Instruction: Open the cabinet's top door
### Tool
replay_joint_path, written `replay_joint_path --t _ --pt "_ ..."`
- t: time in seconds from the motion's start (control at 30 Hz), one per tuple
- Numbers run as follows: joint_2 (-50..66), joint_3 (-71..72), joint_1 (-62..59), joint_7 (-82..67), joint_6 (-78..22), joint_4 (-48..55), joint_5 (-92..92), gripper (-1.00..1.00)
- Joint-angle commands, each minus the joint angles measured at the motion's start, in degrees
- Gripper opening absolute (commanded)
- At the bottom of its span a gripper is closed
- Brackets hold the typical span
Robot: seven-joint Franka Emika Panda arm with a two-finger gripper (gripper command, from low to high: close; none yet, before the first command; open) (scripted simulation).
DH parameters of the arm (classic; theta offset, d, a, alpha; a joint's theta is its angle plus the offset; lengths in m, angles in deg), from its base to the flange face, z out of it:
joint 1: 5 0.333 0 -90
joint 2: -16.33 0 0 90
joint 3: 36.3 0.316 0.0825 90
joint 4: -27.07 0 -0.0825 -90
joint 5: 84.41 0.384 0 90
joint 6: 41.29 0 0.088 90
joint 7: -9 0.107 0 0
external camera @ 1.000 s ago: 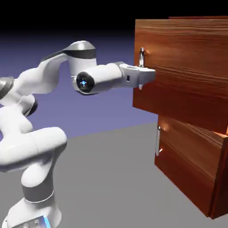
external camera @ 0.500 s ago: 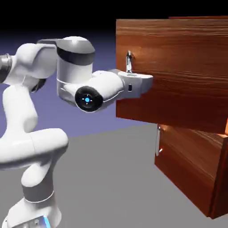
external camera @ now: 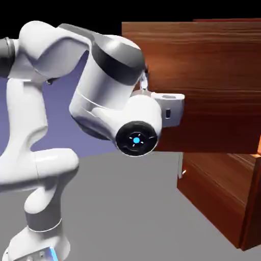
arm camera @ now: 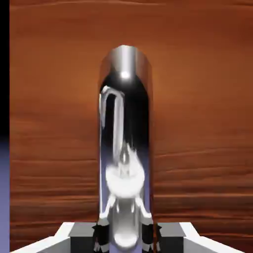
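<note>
Along the door (external camera: 214, 76): upper right in the exterior view; in the hand view we see backdrop (arm camera: 4, 197) past its upright edge.
Gripper (arm camera: 125, 239): we grip the handle (arm camera: 125, 123), fingertips either side.
Cabinet (external camera: 216, 193): open floor (external camera: 122, 204) to its left.
Change: we have the door wider, its edge farther left.

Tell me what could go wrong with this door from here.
The jaws pinch the shiny handle near its middle, but they might slide off as the door swings. The smooth metal could also let the grip twist. The wrist sits close to the door's edge and may bump it.
</note>
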Motion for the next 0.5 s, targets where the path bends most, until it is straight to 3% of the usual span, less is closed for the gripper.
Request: replay_joint_path --t 0.0,0.47 --pt "-2.1 0.0 0.0 -0.7 -0.7 1.9 -1.4 -1.0" --pt "-29.4 2.1 1.7 -3.4 -10.0 30.6 -15.2 -1.0"
